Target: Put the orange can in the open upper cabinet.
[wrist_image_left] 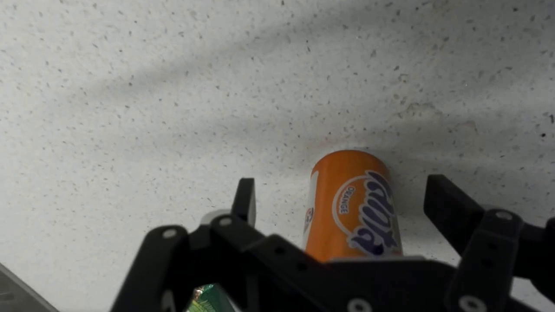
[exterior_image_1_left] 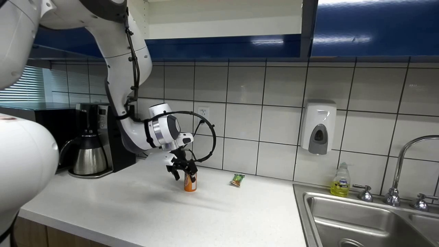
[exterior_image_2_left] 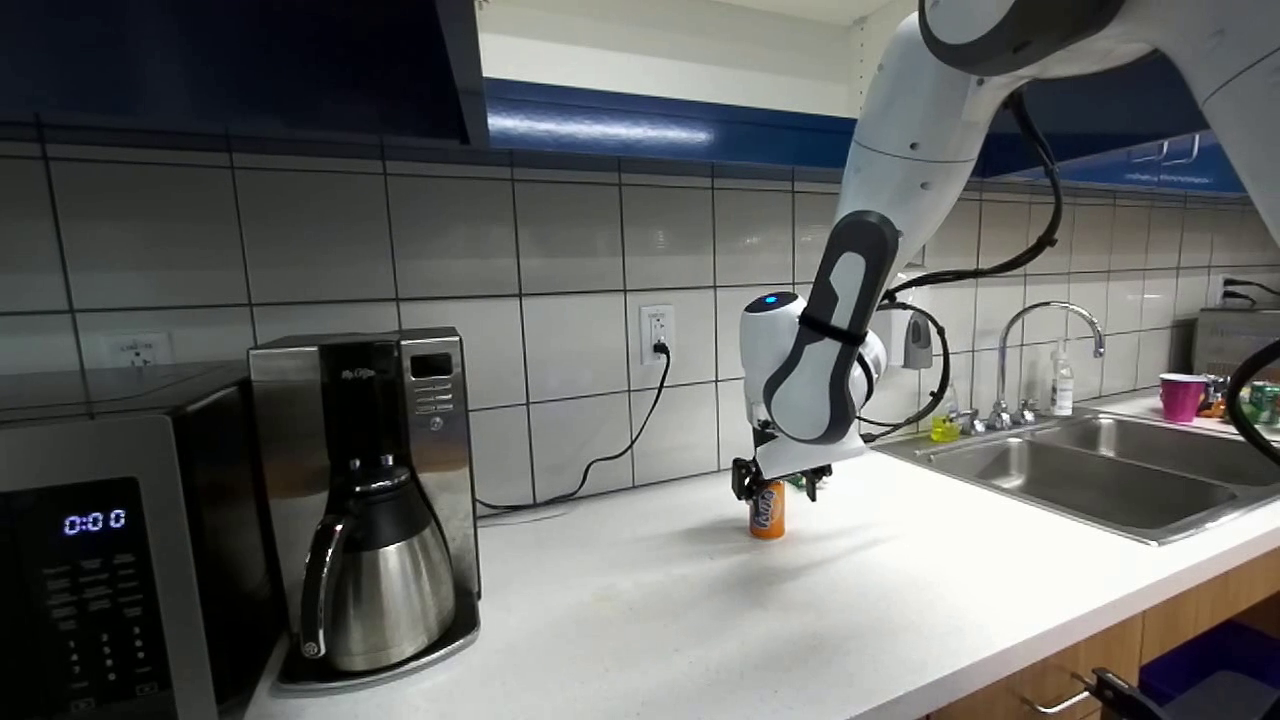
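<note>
Gripper [wrist_image_left: 342, 197], black, has jaws spread w/ slim orange can [wrist_image_left: 352, 206] upright btwn on white countertop [exterior_image_1_left: 233, 212], side gaps clear in wrist view; open blue-white upper cabinet [exterior_image_1_left: 224, 27] shows only in ext. views.

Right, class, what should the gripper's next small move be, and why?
Probably close the gripper on the orange can: in the wrist view, the open fingers stand either side of it with gaps showing, and the can stands upright on the counter, not yet held.
</note>
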Robot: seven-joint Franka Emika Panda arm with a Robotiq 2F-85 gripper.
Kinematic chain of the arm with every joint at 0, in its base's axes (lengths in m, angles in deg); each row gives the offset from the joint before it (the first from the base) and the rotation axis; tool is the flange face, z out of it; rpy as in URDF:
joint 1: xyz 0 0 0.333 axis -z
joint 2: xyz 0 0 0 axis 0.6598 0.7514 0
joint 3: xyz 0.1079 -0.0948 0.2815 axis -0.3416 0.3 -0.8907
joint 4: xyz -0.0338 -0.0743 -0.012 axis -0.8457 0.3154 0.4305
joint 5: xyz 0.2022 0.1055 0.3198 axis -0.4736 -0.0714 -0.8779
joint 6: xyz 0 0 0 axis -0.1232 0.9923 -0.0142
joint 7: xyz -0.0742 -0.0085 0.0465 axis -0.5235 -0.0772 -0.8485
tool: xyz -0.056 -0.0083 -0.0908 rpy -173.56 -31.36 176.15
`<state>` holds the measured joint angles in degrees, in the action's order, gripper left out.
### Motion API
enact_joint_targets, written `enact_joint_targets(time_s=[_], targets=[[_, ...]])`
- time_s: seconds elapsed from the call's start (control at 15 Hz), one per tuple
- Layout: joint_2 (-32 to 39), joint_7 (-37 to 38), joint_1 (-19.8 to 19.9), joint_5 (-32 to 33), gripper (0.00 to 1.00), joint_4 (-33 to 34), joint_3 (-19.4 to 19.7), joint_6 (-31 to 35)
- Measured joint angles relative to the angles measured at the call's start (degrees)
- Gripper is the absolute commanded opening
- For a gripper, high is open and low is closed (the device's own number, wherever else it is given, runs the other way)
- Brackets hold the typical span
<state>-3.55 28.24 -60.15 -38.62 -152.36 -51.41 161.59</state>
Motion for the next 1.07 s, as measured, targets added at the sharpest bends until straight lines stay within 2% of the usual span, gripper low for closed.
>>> enact_joint_targets(time_s=[0.6, 1.07], targets=[[3.09, 3.36, -4.18, -0.20, 1.00, 0.48, 5.46, 3.67], [5.22, 3.39, -6.64, -1.43, 1.00, 2.06, 7.72, 4.71]])
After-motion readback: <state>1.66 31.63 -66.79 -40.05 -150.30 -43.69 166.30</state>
